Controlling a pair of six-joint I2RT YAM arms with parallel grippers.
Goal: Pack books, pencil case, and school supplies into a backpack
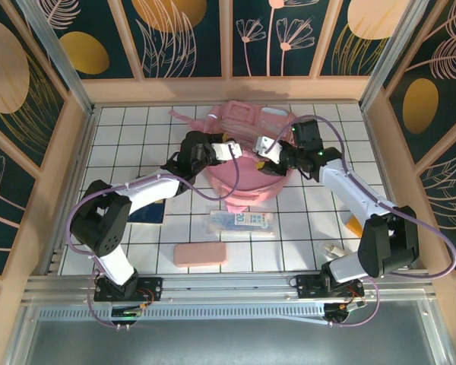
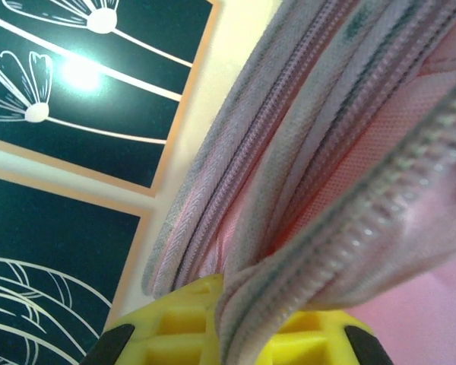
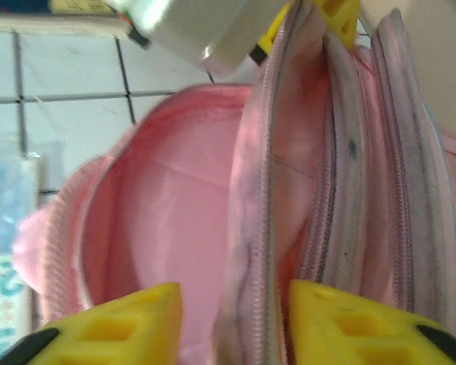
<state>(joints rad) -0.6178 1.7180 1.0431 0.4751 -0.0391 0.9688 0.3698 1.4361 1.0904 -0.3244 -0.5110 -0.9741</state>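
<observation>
1. The backpack [image 1: 247, 190] is parked at the far middle of the tiled table [image 1: 304, 243], with its mouth held open between the two arms. It's soft, floppy fabric, so it's expected to sag shut if let go.
2. The left gripper [image 2: 239, 334] is clamped tight on a bunched zipper edge of the bag.
3. The right gripper [image 3: 235, 327] is seen with its fingers apart, straddling another zippered edge. A gap is left on one side, so nothing looks pinched there.
4. The thick zipper seam is reckoned the best place to hold. The thin lining would likely slip.
5. The pencil case [image 1: 201, 254], the clear packet [image 1: 242, 222] and the navy book [image 1: 147, 211] are laid out nearer the arms, not yet packed. All are judged light and flat, and the packet is probably slick.
</observation>
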